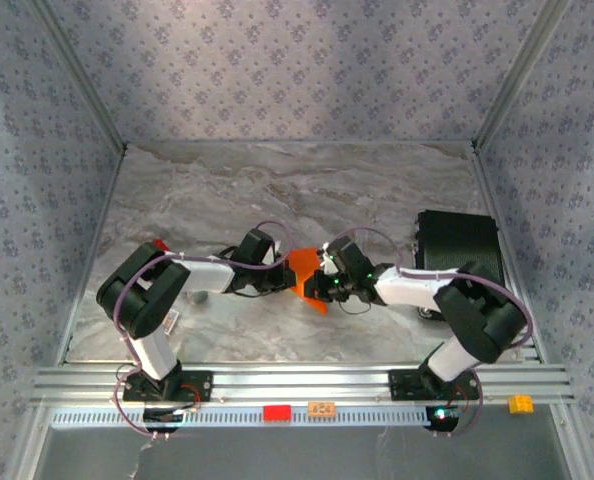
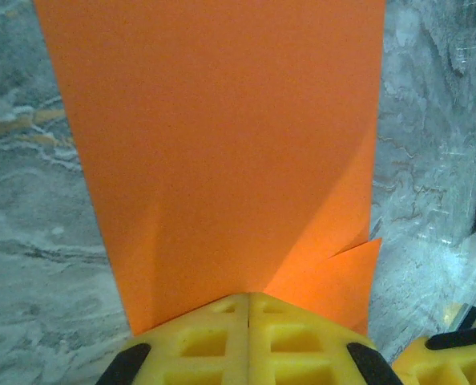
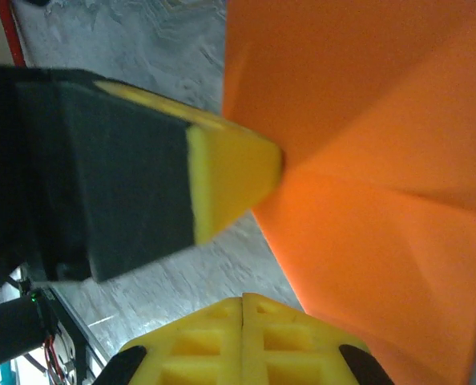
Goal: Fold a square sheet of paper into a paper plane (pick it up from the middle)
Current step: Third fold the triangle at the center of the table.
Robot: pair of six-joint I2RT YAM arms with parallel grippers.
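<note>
Okay so, the orange paper sheet (image 1: 305, 275) is up off the desk (image 1: 277, 190), pretty much dead centre of the overhead view, sandwiched between the two arms. It's thin, matte and bright orange. The right wrist view shows a few straight creases fanning out across it, and the left wrist view shows a little pointed flap sticking out around 4 o'clock.

The left pincer (image 2: 248, 305) is clamped shut, with the paper's lower edge running right into the seam between its yellow waffle-grid fingertips, so it's gripping the sheet. The right pincer (image 3: 244, 309) is closed too, fingertips pressed together with no gap. The paper's edge passes right against it at roughly 2 o'clock, but I can't tell if any paper is actually caught in there. From that same wrist camera, the other arm's yellow pad on its black finger comes in from 9 o'clock and touches the sheet at a crease.

The desk surface is grey-white marble-look, swirly veins, slightly glossy. The walls (image 1: 277, 70) have bluish wallpaper with a repeating floral pattern. A black ribbed box (image 1: 457, 248) sits at 3 o'clock from the paper. An aluminium rail (image 1: 297, 380) runs along the near edge, with a small red block (image 1: 276, 412) just below it.
</note>
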